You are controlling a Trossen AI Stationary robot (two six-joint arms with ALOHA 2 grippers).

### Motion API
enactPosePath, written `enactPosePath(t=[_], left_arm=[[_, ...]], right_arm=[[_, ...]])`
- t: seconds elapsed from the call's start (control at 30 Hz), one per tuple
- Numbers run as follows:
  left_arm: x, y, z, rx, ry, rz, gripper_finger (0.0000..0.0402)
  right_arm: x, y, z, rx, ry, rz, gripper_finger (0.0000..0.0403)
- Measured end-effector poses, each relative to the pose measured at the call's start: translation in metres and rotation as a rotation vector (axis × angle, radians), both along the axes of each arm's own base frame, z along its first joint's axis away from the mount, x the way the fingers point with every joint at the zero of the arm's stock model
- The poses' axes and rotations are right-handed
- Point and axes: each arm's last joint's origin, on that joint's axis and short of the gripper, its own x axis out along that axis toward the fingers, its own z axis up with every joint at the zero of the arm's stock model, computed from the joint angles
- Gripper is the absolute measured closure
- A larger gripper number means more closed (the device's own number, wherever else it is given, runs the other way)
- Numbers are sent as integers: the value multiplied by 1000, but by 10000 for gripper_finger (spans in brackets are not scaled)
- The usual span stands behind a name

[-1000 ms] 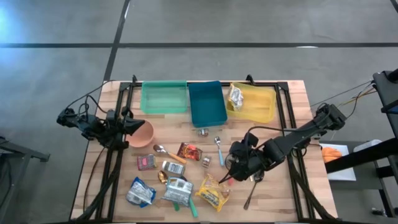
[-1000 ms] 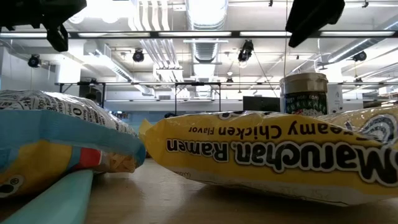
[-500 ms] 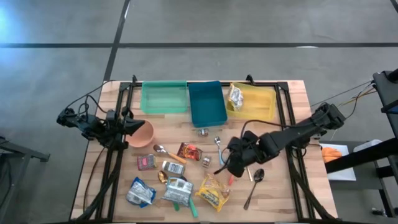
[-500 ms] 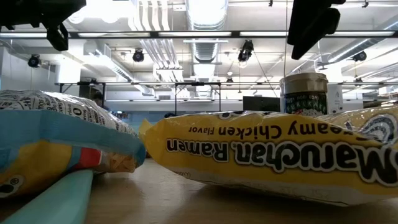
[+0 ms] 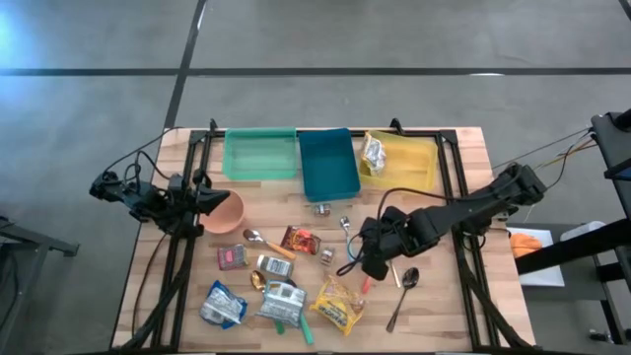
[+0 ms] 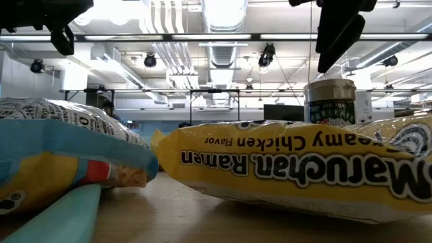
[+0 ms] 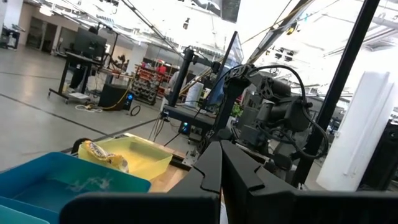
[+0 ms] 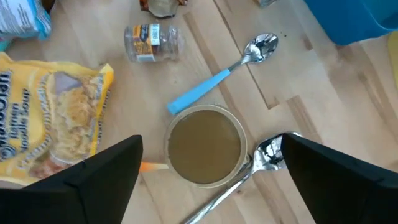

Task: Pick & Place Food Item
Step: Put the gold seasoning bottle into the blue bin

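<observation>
Hovering wide open and empty, right end effector [image 8: 208, 171] above round brown-lidded jar [image 8: 206, 145] on wooden surface [image 5: 449, 296]; left end effector [image 7: 219, 171] shut, empty.

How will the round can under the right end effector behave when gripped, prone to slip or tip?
The round can looks rigid, so likely no crushing. Its smooth curved side may slip unless the open right end effector centres on it. Upright and squat, it probably won't tip.
</observation>
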Motion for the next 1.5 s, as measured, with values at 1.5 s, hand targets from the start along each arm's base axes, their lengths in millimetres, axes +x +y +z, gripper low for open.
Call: enactPosePath(t=[1.5], left_arm=[[0, 0, 0, 17, 3, 6, 399]], right_arm=[[30, 6, -43, -84, 155, 107, 22]])
